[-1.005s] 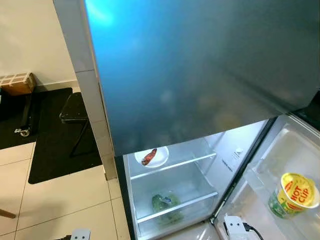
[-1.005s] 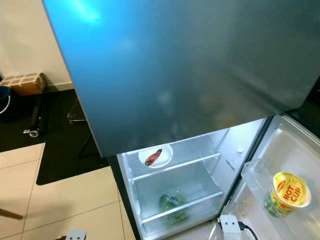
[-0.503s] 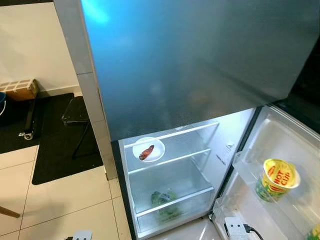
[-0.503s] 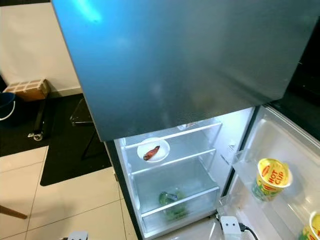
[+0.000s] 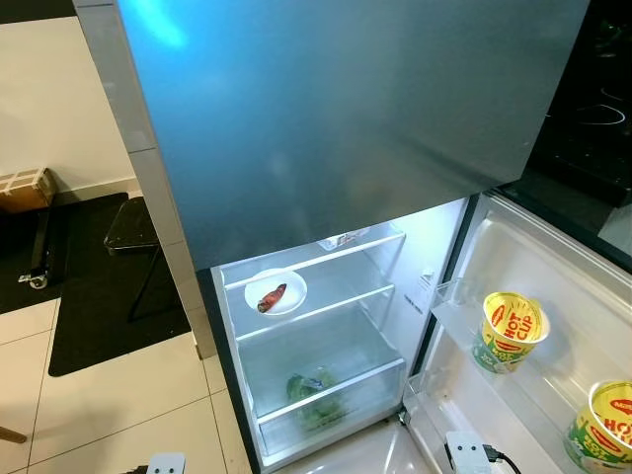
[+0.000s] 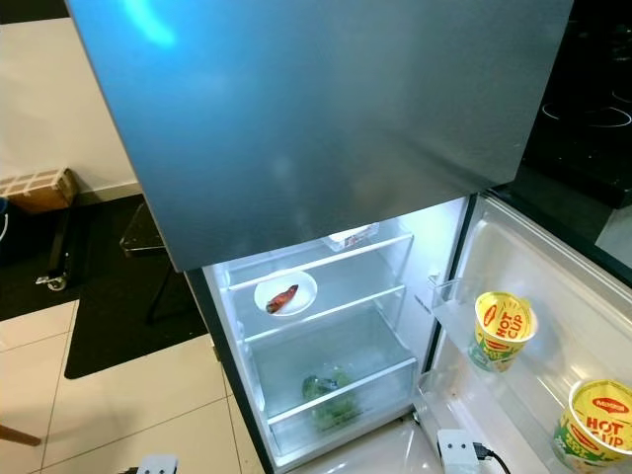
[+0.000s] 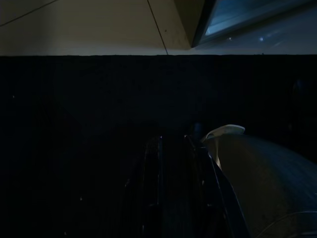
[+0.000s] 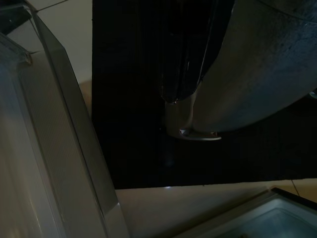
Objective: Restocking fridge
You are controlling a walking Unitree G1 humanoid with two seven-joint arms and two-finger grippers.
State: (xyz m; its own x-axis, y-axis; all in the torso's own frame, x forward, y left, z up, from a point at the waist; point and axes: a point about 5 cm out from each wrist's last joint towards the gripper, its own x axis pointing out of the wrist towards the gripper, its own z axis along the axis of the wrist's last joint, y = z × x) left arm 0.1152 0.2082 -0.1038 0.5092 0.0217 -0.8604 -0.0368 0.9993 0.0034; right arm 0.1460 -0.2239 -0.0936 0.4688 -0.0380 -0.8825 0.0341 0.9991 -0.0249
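Standing open, the fridge (image 5: 326,326) holds two noodle cups (image 5: 509,331) in its door at 3 o'clock; shelves look sparse. Whether either hand is spread, I cannot tell.

Camera has swung toward the robot's right and pulled back — whole scene shifted, things themselves not moved. Fridge door (image 5: 513,395) shelf now shows further along: a second Hot Cup noodle tub (image 5: 600,427) has come into view at the near right, beside the first Hot Cup (image 5: 506,332). Top shelf (image 5: 341,240) of the lit compartment now exposed — a clear pack sits on it. Black hob (image 5: 592,109) has appeared upper right.
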